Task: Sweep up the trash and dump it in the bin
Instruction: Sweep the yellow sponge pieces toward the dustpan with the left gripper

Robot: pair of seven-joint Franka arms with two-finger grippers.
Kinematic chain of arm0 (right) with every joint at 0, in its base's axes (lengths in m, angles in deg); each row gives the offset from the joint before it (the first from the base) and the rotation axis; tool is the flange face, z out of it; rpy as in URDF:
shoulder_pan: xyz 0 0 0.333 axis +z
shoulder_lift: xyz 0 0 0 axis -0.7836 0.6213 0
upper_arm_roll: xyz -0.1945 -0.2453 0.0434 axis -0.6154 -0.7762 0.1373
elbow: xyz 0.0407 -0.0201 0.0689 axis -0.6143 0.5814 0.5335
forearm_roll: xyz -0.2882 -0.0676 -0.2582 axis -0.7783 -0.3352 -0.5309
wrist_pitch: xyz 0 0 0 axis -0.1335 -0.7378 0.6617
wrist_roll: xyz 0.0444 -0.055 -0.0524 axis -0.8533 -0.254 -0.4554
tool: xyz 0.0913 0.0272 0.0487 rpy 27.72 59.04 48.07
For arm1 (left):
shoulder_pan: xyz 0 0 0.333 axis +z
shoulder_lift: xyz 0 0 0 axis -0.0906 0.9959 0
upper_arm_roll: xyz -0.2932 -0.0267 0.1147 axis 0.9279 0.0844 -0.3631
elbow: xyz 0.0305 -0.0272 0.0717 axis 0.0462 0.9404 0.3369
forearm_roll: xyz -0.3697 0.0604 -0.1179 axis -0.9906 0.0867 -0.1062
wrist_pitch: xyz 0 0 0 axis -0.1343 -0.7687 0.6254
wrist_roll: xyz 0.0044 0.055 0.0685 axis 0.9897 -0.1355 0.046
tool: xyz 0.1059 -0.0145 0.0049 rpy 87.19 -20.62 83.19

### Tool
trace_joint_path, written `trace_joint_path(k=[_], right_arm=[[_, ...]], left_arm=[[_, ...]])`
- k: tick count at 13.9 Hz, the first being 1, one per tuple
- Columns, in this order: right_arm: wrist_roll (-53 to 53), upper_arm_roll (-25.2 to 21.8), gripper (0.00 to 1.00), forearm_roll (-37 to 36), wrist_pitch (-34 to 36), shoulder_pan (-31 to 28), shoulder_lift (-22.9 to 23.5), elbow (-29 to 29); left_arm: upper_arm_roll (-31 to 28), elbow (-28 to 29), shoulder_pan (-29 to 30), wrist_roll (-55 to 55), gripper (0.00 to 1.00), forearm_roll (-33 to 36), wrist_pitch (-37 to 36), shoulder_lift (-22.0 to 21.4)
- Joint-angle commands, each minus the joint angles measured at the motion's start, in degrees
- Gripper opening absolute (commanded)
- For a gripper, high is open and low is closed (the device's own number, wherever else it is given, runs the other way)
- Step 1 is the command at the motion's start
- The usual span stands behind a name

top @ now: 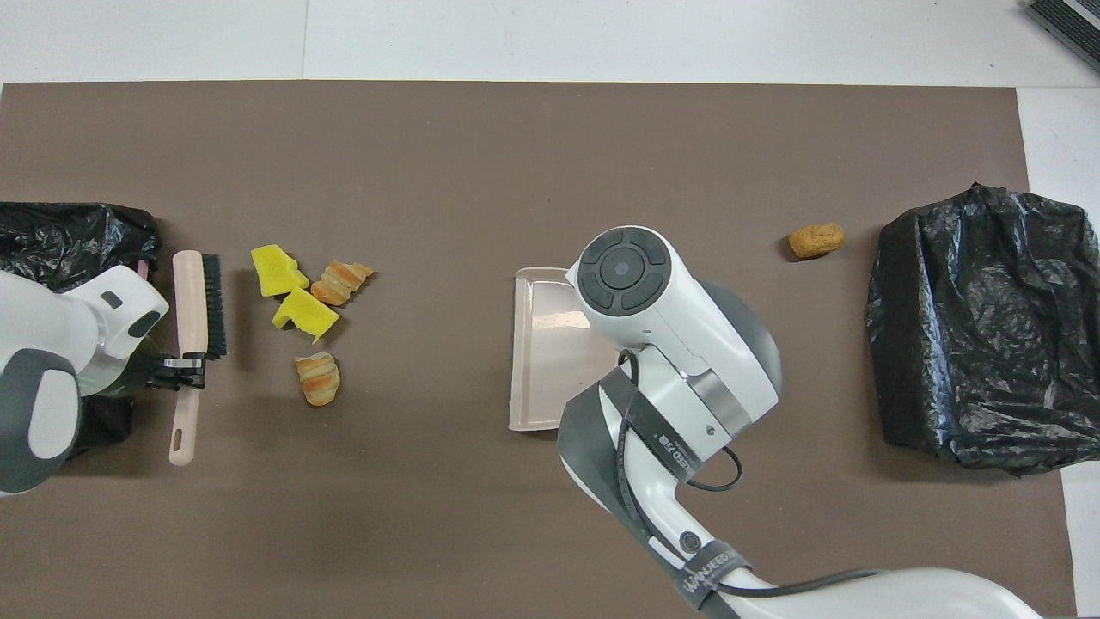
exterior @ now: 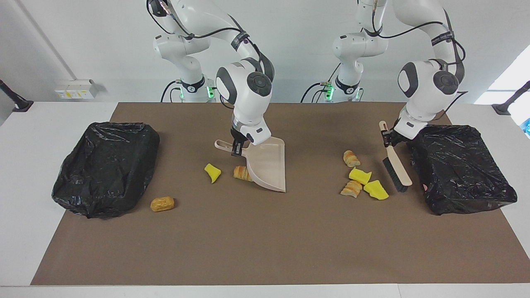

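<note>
**Brush poised beside the trash cluster**

The left gripper point(exterior: 388, 139), clamped on the brush point(exterior: 396, 169) handle, holds it between the cluster of four trash bits point(exterior: 361, 177) and the bin point(exterior: 459, 167) at the left arm's end. The brush's long axis runs nearer-to-farther. The right gripper point(exterior: 237, 148), closed on the dustpan point(exterior: 269, 165) handle, holds the pan toward the cluster's other flank, mouth facing it.

brown mat point(exterior: 265, 240) | white table point(exterior: 41, 124) | grey wall box point(exterior: 76, 88) by the wall
</note>
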Motion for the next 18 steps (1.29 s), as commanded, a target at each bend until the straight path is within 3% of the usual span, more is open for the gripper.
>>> trace_joint_path(k=[1, 4, 11, 18], right_arm=[[-0.9, 0.3, 0.0, -1.2, -1.0, -0.3, 0.1, -0.1], [-0.8, 0.3, 0.0, -1.4, -1.1, -0.4, 0.1, 0.1], [0.3, 0.5, 0.0, -0.8, -3.6, -0.6, 0.0, 1.3], [1.5, 0.5, 0.0, -0.3, -8.0, -0.7, 0.1, 3.5]], left_arm=[[-0.5, -0.8, -3.3, -5.1, 0.0, 1.2, 1.7, 1.3], [-0.4, 0.5, -10.9, -16.0, 0.0, 1.1, 4.2, 2.7], [-0.1, 2.6, -25.2, -28.0, 0.0, -1.8, 3.2, 1.2], [-0.1, 0.0, -34.1, -35.7, 0.0, -5.8, -1.6, -0.1]])
